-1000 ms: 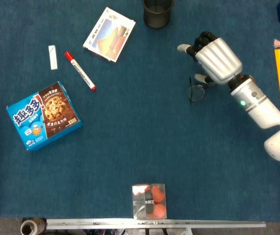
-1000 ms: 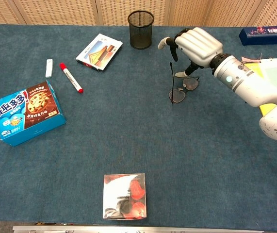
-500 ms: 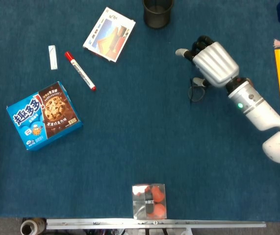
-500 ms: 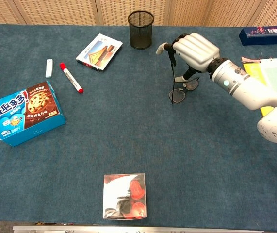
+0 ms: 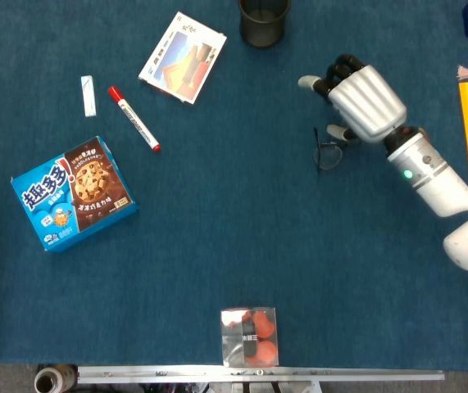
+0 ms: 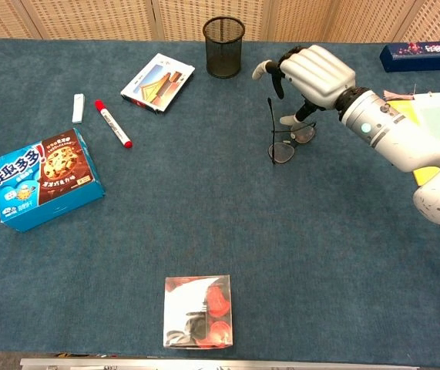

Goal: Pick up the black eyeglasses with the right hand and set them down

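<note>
While the right hand (image 6: 312, 73) is open beside them, the thin-framed black eyeglasses (image 6: 285, 146) stand tilted, one temple upright.

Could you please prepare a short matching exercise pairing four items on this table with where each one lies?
Things:
1. black eyeglasses
2. cookie box
3. mesh pen cup
4. clear box of red items

Places:
A. near edge, centre
B. far edge, centre
C. just beneath the right hand
D. left side, lying flat

Pairs: 1-C, 2-D, 3-B, 4-A
</note>
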### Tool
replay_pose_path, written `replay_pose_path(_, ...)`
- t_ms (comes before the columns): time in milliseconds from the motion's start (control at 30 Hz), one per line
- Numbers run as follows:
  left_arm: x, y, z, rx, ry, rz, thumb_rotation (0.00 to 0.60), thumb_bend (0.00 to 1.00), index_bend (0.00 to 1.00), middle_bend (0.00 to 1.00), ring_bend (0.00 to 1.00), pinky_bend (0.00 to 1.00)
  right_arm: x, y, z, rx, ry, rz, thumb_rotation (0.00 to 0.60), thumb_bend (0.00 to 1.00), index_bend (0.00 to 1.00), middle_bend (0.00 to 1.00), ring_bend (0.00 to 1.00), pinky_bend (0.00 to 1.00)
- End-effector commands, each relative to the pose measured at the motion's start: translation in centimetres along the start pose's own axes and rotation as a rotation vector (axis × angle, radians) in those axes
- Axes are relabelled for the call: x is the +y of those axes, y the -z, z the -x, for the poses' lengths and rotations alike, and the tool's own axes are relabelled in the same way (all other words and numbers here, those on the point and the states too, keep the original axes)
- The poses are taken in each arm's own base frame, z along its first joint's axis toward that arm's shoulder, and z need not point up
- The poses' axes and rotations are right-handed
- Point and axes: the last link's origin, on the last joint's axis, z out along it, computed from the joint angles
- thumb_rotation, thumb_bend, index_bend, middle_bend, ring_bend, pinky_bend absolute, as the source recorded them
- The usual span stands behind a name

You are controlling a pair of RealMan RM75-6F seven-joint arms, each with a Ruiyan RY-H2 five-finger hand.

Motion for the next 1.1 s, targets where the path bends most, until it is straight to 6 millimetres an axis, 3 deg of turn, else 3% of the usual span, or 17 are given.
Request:
replay_pose_path(33, 0.0, 0.0, 0.0, 0.0, 0.0, 0.0, 0.6, 0.06, 0.56, 0.36, 0.29, 0.45, 0.3, 0.1, -0.5, 0.017, -0.003, 0.007, 0.6, 0.06, 0.28, 0.58, 0.34, 0.25)
replay_pose_path(333, 0.0, 0.0, 0.0, 0.0, 0.0, 0.0, 0.6, 0.06, 0.56, 0.36, 0.29, 0.45, 0.9, 1.4, -2.4, 0.073, 0.013, -0.007, 0.6, 0.06, 0.28, 0.58, 0.34, 0.25)
replay_pose_path(767, 0.0, 0.0, 0.0, 0.0, 0.0, 0.0, 0.6, 0.06, 0.56, 0.36, 0.29, 0.45, -0.1, 2.7, -1.9, 0.051, 0.044, -0.044, 0.6, 0.07, 0.28, 0.58, 0.33, 0.25)
replay_pose_path(1100, 0.0, 0.0, 0.0, 0.0, 0.0, 0.0, 0.6, 0.06, 0.56, 0.36, 0.29, 0.45, -0.7, 2.6, -1.4, 0.056, 0.056, -0.06, 0.6, 0.22, 0.28, 0.58, 0.34, 0.27)
